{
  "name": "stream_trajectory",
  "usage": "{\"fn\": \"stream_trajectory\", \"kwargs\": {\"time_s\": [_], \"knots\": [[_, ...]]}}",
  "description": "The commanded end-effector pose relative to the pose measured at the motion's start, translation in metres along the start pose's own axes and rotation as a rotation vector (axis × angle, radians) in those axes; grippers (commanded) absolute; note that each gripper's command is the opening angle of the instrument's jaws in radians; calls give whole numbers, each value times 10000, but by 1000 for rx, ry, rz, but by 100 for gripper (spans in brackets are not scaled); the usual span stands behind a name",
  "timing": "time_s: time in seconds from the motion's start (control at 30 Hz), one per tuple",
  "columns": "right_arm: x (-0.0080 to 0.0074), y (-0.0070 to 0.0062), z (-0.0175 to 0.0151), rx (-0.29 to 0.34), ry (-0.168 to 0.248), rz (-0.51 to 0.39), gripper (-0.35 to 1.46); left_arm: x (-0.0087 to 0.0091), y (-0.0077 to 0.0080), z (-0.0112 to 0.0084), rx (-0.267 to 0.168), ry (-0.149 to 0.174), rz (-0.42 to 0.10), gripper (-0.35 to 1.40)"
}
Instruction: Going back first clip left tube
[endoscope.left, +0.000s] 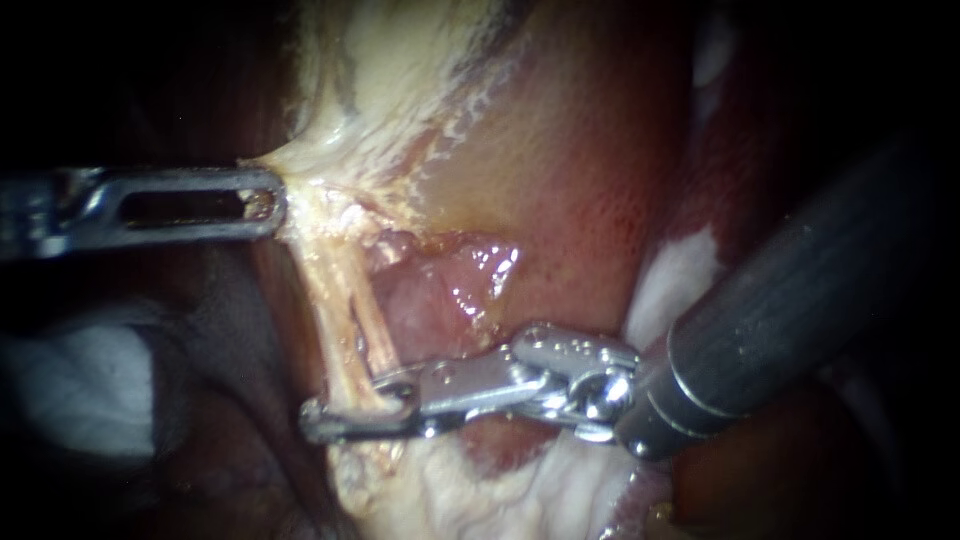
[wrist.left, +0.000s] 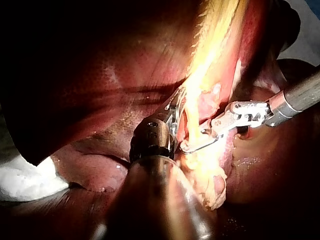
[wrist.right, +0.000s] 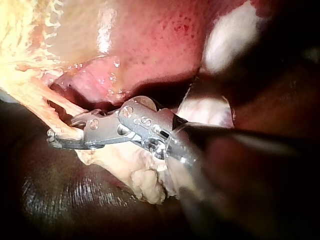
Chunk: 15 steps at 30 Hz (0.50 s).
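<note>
Claw of my right instrument (endoscope.left: 352, 408) stands narrowly apart, the tube (endoscope.left: 335, 300) lying between its two halves near the tube's lower end. Farther up, the claw of my left instrument (endoscope.left: 262, 205) is clamped on pale tissue (endoscope.left: 330, 140), which is drawn taut toward it.

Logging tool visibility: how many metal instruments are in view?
2. The silver slotted left instrument grips pale yellowish tissue at upper left; the silver, dark-shafted right instrument reaches the thin pale tubes lower down. No others show; dark edges may hide more.
</note>
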Motion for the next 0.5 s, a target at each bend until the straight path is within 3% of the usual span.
{"fn": "stream_trajectory", "kwargs": {"time_s": [0.03,0.33,0.37,0.43,0.5], "knots": [[0,0,-1,0,-1,-1,-35,0,-1,0,-2,-2,0,-35],[-1,1,-5,-3,-29,-5,-32,0,-1,-1,-1,-1,-1,-35],[-1,1,-5,-3,-29,-11,-11,0,-2,-1,-1,-1,-1,-35],[-1,0,-5,-2,-32,-47,14,0,-2,-1,-1,-2,-2,-35],[0,-1,-3,-2,-32,-64,30,0,-2,-1,-2,-2,-2,-35]]}}
